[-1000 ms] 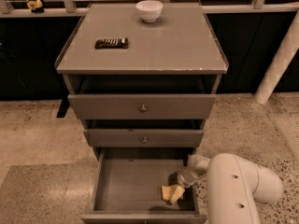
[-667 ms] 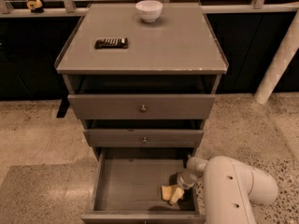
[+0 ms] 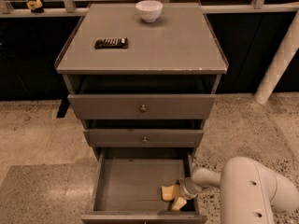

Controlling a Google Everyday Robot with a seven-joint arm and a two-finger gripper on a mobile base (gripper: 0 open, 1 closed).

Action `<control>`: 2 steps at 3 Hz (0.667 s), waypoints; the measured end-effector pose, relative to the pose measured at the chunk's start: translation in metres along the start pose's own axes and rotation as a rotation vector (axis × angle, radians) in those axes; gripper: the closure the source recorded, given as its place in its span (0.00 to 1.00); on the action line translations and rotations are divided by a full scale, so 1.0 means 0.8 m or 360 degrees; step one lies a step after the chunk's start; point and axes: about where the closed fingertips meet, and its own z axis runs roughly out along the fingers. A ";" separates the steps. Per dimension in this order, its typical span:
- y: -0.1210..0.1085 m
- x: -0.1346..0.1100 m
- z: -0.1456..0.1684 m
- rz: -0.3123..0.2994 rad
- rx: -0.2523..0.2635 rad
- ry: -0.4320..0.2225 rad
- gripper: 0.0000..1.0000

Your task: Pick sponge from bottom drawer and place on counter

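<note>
surface: grey square top (image 3: 177, 50) of the cabinet, thin raised rim, chips along the front edge
on surface: white bowl (image 3: 149, 10) at back centre; dark flat bar (image 3: 111, 43) at left, well apart from the bowl
room: speckled stone floor (image 3: 243, 125); darker grey mat (image 3: 42, 195) at lower left; dark cabinets behind; white post (image 3: 280, 59) leaning at right; rail along the back wall with a small yellow thing (image 3: 33, 4) at its left end
drawers: 3; top drawer (image 3: 107, 107) and middle drawer (image 3: 117, 137) both partly out, bottom drawer (image 3: 131, 181) pulled out farthest, floor visible
knobs: 2, one each on the top and middle fronts
bowls: 1
dark bars: 1
sponge count: 1
sponge: pale yellow pad (image 3: 169, 192) lying in the bottom drawer, right front corner, not on the surface
extra yellow piece: small bit (image 3: 178, 203) just below the sponge by the front wall; cannot tell if sponge or robot part
arm: 1, white, bulky (image 3: 252, 190), reaching in from lower right over the drawer's right side
pincer: down inside the bottom drawer (image 3: 183, 193), right beside the sponge, seems to touch it
pincer state: fully open
</note>
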 end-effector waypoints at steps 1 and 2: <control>-0.007 0.007 0.017 0.0005 0.0002 0.0026 0.00; -0.007 0.007 0.018 0.0005 0.0003 0.0026 0.00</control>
